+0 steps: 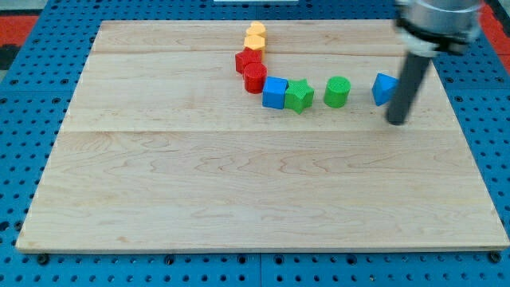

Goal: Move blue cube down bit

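The blue cube (275, 92) sits on the wooden board (255, 183) in the upper middle, touching a red cylinder (255, 77) on its upper left and a green star (300, 96) on its right. My tip (396, 121) is far to the cube's right, just below and right of a blue triangular block (384, 88), partly hidden by the rod.
A green cylinder (337, 92) stands between the star and the blue triangular block. A red block (246, 60) and two yellow blocks (255, 37) run up from the red cylinder. Blue pegboard (24, 119) surrounds the board.
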You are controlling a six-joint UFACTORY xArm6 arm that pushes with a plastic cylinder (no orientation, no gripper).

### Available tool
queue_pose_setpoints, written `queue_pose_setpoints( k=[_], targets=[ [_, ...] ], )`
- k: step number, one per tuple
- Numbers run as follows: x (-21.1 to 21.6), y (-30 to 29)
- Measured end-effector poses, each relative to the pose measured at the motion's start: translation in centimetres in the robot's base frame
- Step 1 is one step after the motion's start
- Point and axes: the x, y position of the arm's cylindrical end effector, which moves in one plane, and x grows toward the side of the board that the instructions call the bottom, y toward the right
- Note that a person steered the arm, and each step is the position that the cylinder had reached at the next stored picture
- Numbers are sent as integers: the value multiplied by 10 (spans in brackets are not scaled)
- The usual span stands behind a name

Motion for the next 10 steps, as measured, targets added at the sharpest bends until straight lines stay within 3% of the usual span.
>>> queue_pose_setpoints(
  k=[1, 2, 3, 4, 6, 8, 9, 10],
  targets=[
    [-39, 40],
    [-69, -3],
    [-59, -49],
    [-55, -43],
    [-83, -93],
    [-77, -105],
    [-89, -100],
    [-125, -137]
  ],
)
